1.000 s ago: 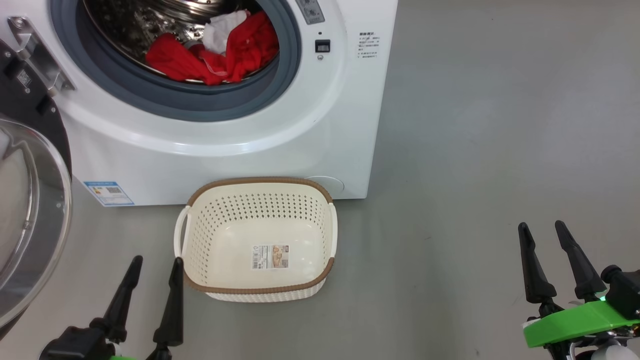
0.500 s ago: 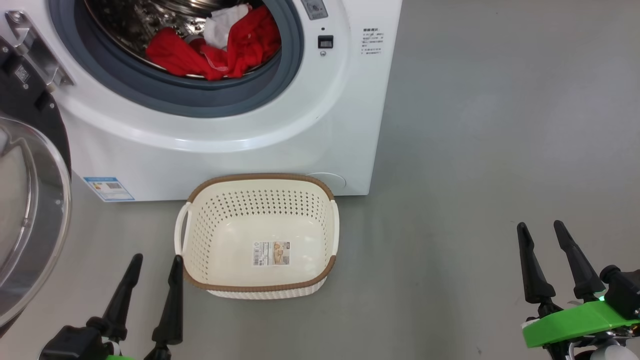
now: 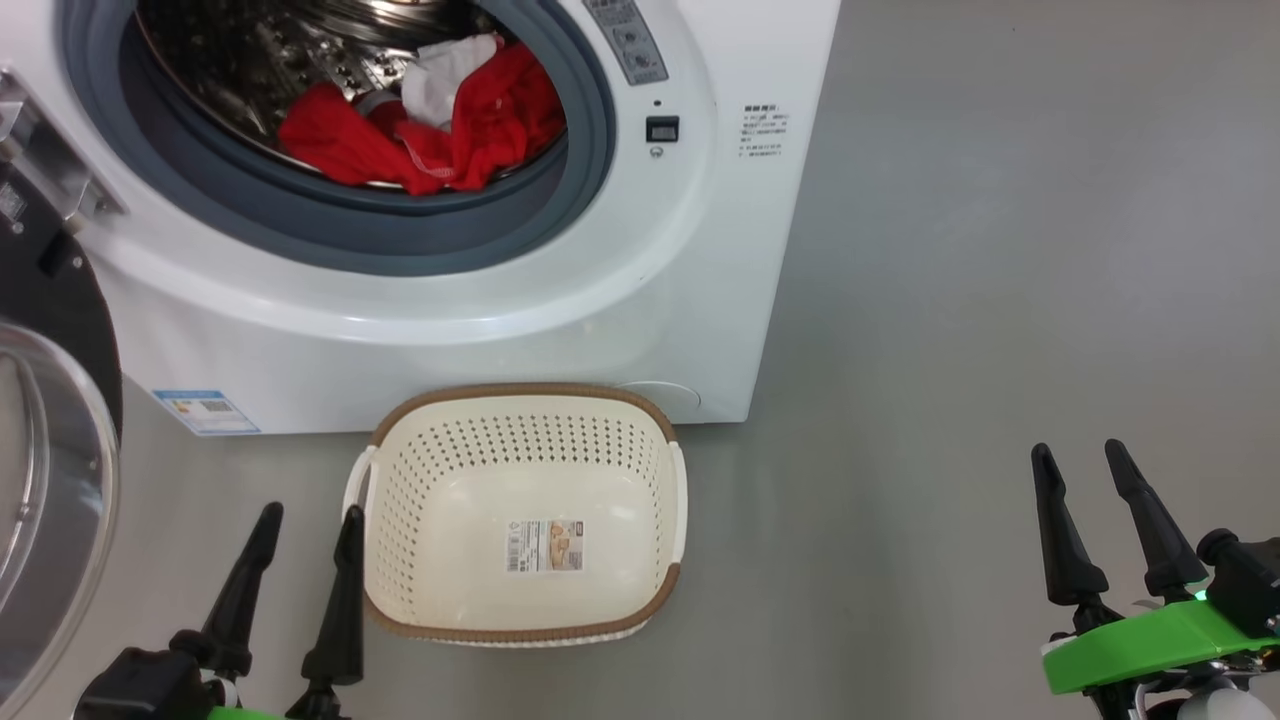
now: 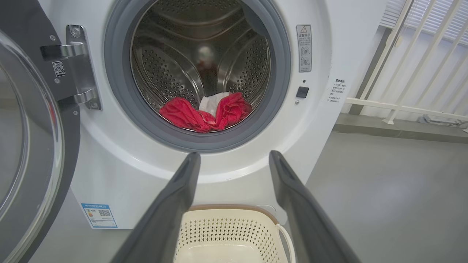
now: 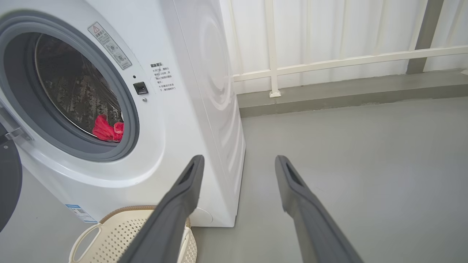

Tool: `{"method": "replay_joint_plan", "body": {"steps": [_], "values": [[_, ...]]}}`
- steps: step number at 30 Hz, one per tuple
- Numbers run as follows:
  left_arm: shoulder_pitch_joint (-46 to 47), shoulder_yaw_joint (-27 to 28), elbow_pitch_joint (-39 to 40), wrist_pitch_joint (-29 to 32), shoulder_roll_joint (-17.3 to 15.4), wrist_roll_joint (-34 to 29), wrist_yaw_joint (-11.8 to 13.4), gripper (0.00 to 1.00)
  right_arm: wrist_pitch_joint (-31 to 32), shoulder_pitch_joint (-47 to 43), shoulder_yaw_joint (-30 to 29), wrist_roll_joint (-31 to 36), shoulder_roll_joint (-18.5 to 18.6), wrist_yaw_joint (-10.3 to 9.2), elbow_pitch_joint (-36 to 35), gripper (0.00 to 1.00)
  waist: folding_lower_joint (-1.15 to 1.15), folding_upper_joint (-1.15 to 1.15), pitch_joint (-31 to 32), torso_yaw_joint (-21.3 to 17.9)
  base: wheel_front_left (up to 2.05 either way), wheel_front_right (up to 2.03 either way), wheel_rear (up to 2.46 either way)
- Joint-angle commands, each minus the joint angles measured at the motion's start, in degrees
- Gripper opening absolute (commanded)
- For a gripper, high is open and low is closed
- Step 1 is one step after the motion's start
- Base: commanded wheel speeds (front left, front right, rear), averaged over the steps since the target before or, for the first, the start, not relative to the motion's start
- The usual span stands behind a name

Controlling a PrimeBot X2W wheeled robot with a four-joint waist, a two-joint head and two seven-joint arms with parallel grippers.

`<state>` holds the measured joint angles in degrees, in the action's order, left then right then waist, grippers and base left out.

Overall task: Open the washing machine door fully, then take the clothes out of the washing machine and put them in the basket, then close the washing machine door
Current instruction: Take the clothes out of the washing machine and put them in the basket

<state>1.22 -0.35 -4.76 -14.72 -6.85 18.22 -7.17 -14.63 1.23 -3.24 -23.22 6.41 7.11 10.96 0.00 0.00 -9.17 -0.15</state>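
We see the clothes [image 3: 430, 140] heaped at the drum's [image 3: 250, 60] front lip in the washing machine [image 3: 500, 300], ahead of our left claw [image 3: 310, 512]. The washing machine door [image 3: 50, 480] stands swung open to that claw's left, and the basket [image 3: 520, 392] sits just to its right. Both the left claw and the right claw [image 3: 1078, 447], which is over grey floor [image 3: 950, 300] well apart, spread their 2 fingers wide, gripping nothing.

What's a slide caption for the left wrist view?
Open left gripper faces the washing machine: door open, red clothes in the drum, basket on the floor below.
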Motion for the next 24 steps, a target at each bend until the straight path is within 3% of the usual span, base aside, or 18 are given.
{"method": "replay_joint_plan", "body": {"steps": [1,8,24], "values": [[2.3,2.0,1.3,-0.3,-1.3,-0.1,-0.3,1.0,-0.4,1.5,1.3,-0.1,0.5,0.37,-1.5,1.0,0.0,0.0,-0.1,0.0,1.02,-1.02,0.0],[2.7,2.6,0.9,-0.3,-1.0,-0.8,-0.3,1.0,-0.4,1.7,1.5,-0.2,0.3,0.37,-1.6,1.0,0.0,0.0,-0.6,0.2,0.64,-0.64,0.0],[3.2,2.7,0.3,-0.3,-0.4,-1.2,-0.3,1.0,-0.4,2.2,1.7,-0.3,0.5,0.37,-1.6,1.0,0.0,0.0,-1.5,0.6,0.01,-0.01,0.0]]}}
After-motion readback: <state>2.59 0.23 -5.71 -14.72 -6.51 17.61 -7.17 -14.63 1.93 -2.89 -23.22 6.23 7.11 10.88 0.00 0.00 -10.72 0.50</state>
